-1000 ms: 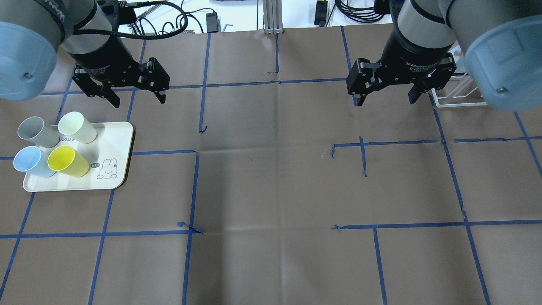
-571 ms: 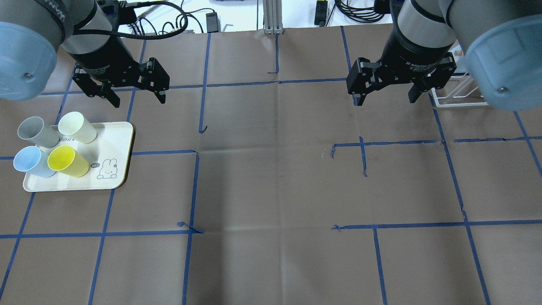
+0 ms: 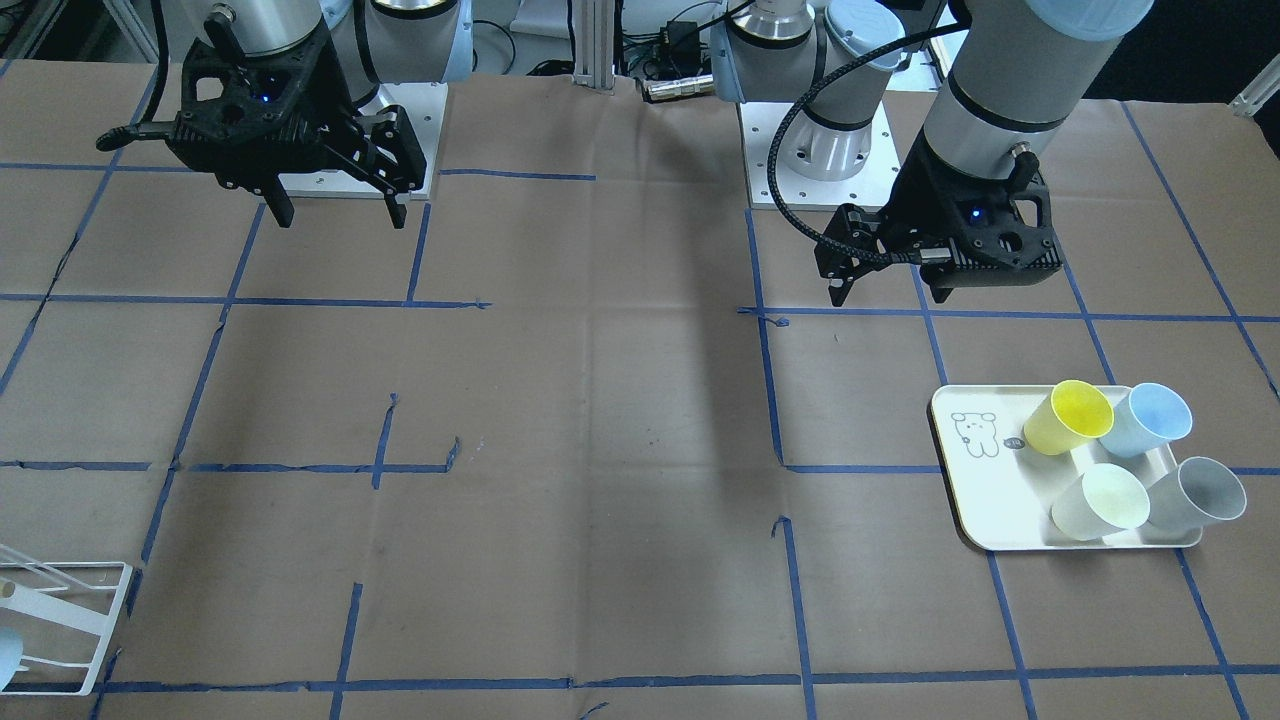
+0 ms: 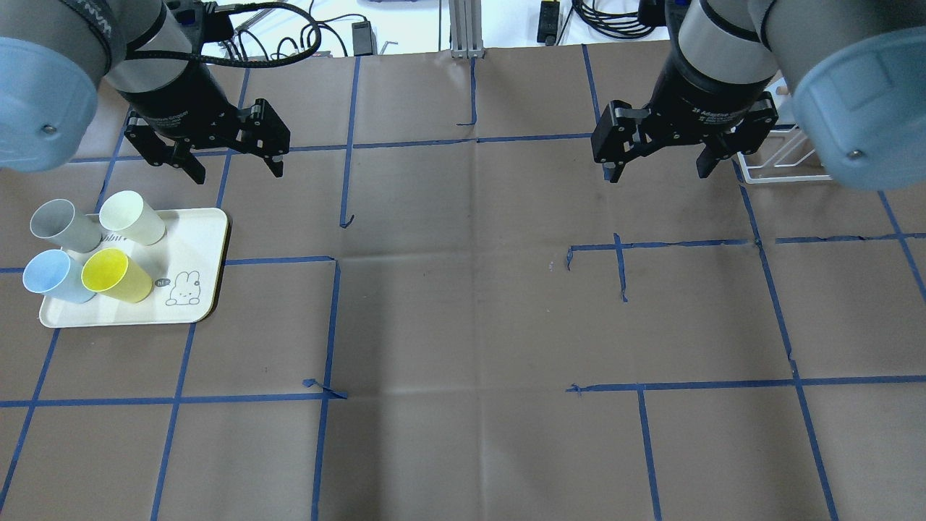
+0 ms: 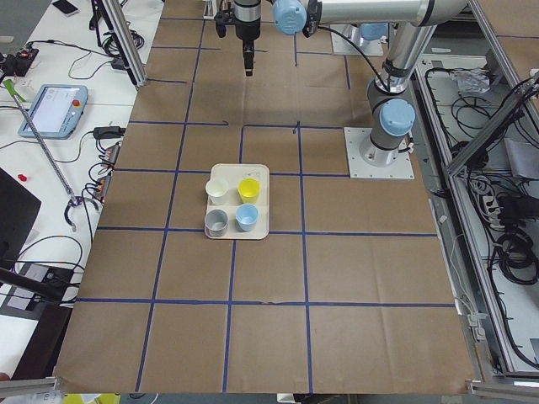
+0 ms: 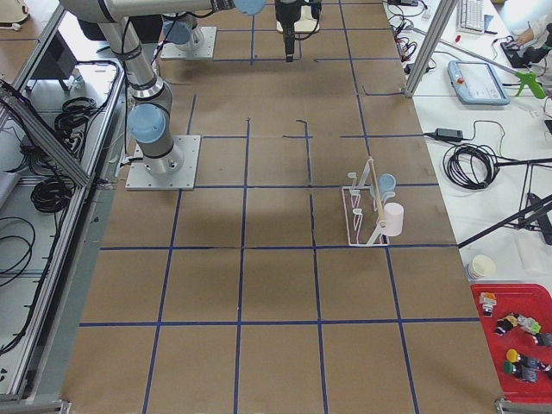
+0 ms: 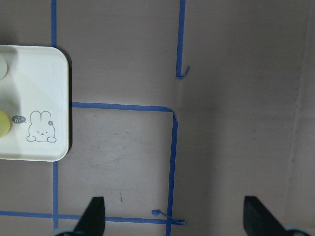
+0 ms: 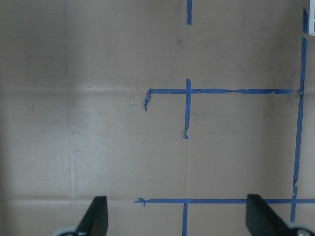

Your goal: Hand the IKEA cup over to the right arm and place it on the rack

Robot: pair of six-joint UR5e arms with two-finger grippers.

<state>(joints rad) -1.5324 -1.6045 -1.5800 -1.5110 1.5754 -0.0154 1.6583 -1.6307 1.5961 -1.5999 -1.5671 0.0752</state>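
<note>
Several IKEA cups stand on a cream tray [image 4: 195,239] at the table's left: grey [image 4: 61,226], pale green [image 4: 130,217], blue [image 4: 52,276] and yellow [image 4: 114,275]. My left gripper [image 4: 235,170] hangs open and empty above the table, just beyond the tray's far right corner. The right arm's gripper [image 4: 658,172] is open and empty too, over the far right part of the table. The white wire rack [image 4: 785,155] stands just to its right, partly hidden by the arm. In the exterior right view the rack [image 6: 366,211] holds a blue cup [image 6: 387,183] and a pale pink cup [image 6: 393,218].
Brown paper with blue tape lines covers the table [image 4: 470,304]. The tray [image 3: 990,490] carries a bunny drawing [image 4: 184,289]. Cables and a metal post [image 4: 466,29] lie beyond the far edge. In the front-facing view the rack [image 3: 60,625] sits at the bottom left corner.
</note>
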